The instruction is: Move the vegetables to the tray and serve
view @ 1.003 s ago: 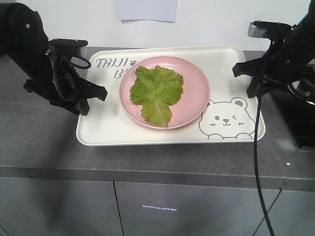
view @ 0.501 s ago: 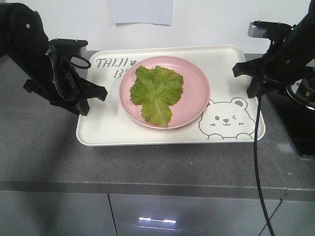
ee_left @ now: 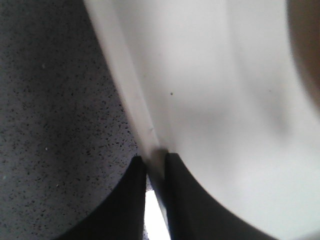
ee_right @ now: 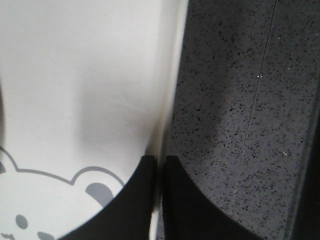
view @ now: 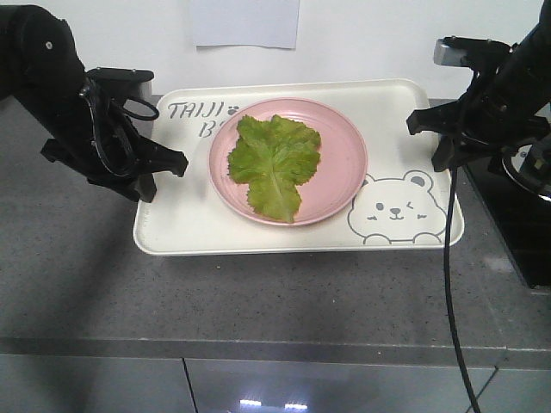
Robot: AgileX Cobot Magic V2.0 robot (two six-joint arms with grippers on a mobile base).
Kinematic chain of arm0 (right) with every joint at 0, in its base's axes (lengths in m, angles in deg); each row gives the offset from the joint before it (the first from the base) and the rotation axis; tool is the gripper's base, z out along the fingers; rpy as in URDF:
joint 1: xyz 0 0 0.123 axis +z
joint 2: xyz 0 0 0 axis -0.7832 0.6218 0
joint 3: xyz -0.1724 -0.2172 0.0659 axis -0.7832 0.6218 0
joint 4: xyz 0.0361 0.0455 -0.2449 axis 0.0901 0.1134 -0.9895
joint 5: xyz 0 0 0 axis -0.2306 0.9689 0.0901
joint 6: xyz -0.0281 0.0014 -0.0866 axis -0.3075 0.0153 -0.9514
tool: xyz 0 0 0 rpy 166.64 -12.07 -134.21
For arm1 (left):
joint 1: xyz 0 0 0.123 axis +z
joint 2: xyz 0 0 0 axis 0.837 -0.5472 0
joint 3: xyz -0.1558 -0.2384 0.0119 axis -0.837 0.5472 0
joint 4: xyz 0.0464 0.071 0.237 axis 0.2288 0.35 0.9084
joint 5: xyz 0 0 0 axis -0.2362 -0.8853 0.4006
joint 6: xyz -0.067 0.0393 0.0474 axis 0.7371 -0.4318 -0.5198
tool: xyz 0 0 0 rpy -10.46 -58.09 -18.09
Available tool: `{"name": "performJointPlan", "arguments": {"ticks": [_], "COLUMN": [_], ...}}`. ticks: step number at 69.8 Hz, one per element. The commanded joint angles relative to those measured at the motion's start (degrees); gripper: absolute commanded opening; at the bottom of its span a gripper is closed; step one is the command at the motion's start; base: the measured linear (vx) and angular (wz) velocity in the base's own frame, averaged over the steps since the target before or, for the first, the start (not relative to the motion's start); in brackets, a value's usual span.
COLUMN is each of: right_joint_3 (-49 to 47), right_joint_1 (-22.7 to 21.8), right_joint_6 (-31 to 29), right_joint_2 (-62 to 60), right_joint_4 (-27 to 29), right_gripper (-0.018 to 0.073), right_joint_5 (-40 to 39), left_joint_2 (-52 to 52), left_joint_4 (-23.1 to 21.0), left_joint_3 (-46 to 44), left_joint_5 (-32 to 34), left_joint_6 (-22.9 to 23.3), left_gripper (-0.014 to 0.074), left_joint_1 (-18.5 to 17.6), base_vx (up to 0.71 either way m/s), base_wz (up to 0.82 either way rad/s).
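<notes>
Both pincers, left pincer (ee_left: 156, 172) and right pincer (ee_right: 159, 170), clamped on tray (view: 181, 225) rims

1. Front view: set high before the tabletop (view: 258, 292), looking down and forward at the wall; takes in the whole tray (view: 189, 224) at middle distance, with both arms at the tray's short ends.
2. Left wrist view: mounted just behind the left tool (ee_left: 156, 172), pointing steeply down, very near; shows the tray's left rim (ee_left: 135, 110) pinched between two dark fingertips (ee_left: 125, 200), the tray's inner surface and the plate's edge, speckled tabletop (ee_left: 55, 125) outside the rim.
3. Right wrist view: mounted just behind the right tool (ee_right: 159, 165), equally near and steep; shows the tray's right rim (ee_right: 170, 90), part of the bear drawing (ee_right: 55, 200), tabletop (ee_right: 235, 125) beyond.
4. Shared with the front view: each tray rim and the adjoining tabletop. Nothing in common between the wrist views except the tray itself, the plate's edge and the tabletop.
</notes>
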Motion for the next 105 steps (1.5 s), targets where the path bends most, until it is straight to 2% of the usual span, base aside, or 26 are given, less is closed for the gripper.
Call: {"name": "performJointPlan", "arguments": {"ticks": [1,105], "right_joint_3": [-1.6,-1.6], "right_joint_1": [0.4,0.4], "right_joint_6": [-1.3,-1.3], "right_joint_2": [-3.3,-3.3], "right_joint_4": [3.9,3.9], "right_gripper": [-0.001,-0.001], "right_joint_5": [1.3,1.3], "left_joint_2": [3.4,3.4], "left_joint_4": [-4.0,-4.0], "left_joint_3": [-1.8,-1.8], "left_joint_5": [2.8,2.8], "left_joint_6": [-1.4,-1.4], "left_gripper": [-0.0006,-0.0006], "left_joint_1": [-0.9,-0.9], "base_vx": [0.05,0.06], "base_wz": [0.0,0.0]}}
